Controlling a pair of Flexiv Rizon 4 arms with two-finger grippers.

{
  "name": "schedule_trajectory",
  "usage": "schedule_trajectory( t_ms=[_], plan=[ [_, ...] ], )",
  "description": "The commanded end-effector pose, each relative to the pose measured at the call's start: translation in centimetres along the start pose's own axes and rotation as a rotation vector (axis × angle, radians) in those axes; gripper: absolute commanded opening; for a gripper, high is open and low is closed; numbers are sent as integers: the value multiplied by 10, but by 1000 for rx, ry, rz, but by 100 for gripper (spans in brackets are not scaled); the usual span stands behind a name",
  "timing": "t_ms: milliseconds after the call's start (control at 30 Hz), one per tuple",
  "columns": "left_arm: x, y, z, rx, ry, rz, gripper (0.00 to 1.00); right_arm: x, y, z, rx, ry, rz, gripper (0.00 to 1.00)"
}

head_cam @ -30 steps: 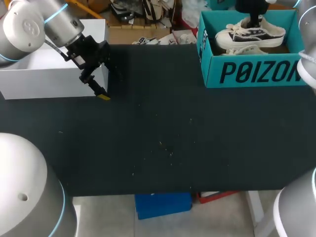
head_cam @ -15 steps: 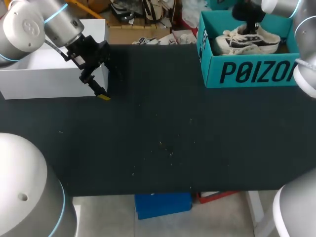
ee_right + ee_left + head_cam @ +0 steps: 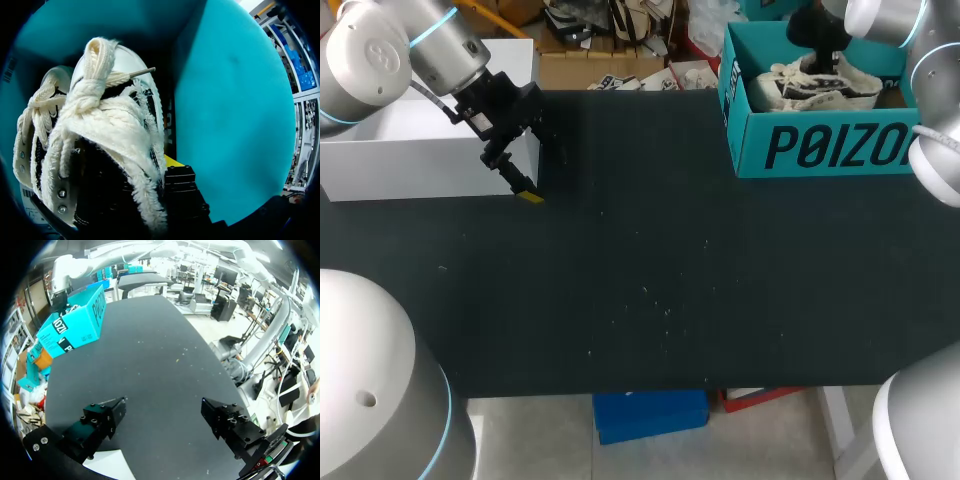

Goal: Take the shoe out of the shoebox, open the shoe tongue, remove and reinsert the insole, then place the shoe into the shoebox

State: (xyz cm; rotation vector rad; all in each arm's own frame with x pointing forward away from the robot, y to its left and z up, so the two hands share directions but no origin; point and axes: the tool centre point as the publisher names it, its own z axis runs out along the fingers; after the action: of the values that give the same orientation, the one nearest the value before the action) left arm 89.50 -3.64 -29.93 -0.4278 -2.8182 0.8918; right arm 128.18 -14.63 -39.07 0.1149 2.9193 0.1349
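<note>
- While the right gripper is down inside the teal cardboard shoebox at the far right of the black tabletop, the cream-and-black canvas sneaker sits in that box, sole down!
- From the right wrist, the grip reads as a pinch on the sneaker's side wall at the collar. One yellow tip shows outside the wall, and its partner is buried in the dark mouth.
- Over at the far left, the left gripper hangs spread wide, holding nothing, beside a white open box.
- Handling call: this should be light. The canvas upper and fuzzy tongue look soft and will give, while the rubber sole should be the stiff part.
- Best hold, I'd judge, is that collar or heel wall. The loose cream laces could slip or snag on the box rim.
- The long axis runs side to side, along the box's printed front wall.
- Laces lead away from the gripper toward the toe; which end that is from above, I cannot tell.
</note>
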Motion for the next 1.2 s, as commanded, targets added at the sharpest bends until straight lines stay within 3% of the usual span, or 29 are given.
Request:
schedule_trajectory(
  t_ms=[33,567,1200],
  plan=[
    [0,-1,0,-5,1,-1,100,-22,1,-5,5,63,-6,0],
    [0,-1,0,-5,1,-1,100,-27,2,-28,33,46,-29,0],
    [0,-1,0,-5,1,-1,100,-24,7,3,35,62,-20,0]
  ],
)
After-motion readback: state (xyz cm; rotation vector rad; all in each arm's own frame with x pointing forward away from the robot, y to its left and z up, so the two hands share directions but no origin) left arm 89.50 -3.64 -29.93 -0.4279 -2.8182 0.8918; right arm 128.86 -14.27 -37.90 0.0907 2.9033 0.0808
